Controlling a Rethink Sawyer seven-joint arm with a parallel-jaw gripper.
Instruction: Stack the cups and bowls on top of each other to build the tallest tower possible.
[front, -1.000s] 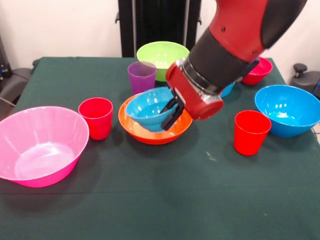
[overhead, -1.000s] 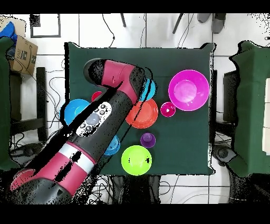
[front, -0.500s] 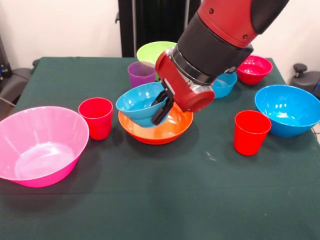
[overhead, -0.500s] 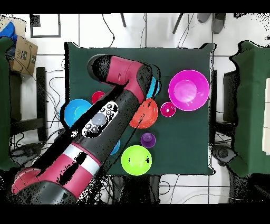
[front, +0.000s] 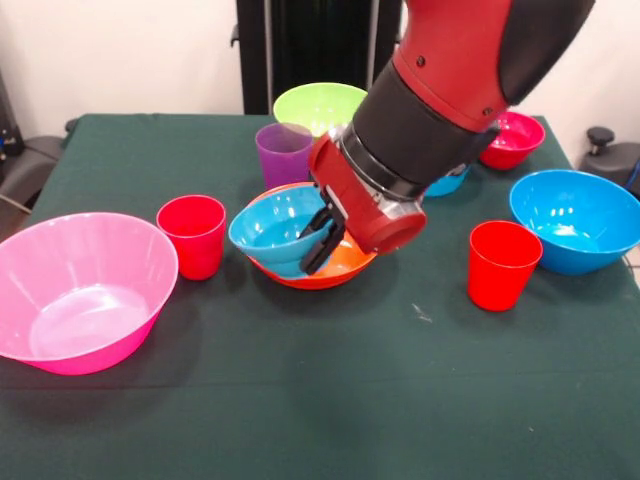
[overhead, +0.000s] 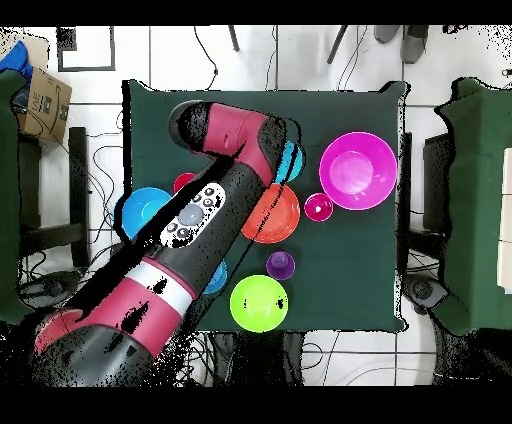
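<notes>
My gripper (front: 318, 238) is shut on the rim of a small blue bowl (front: 268, 232) and holds it tilted over the left part of the orange bowl (front: 340, 268). The overhead view shows only that bowl's edge (overhead: 291, 161) beside the arm, with the orange bowl (overhead: 277, 216) below it. The purple cup (front: 284, 152) stands just behind. One red cup (front: 192, 235) stands left of the orange bowl, another (front: 503, 263) to the right. A second small blue bowl (front: 446, 183) is half hidden behind the arm.
The large pink bowl (front: 80, 290) sits at the near left and the large blue bowl (front: 578, 220) at the right. The lime green bowl (front: 318, 105) and the small red-magenta bowl (front: 512, 138) stand at the back.
The gripper moved the small blue bowl a little left over the orange bowl and a little toward the camera, still gripped.
</notes>
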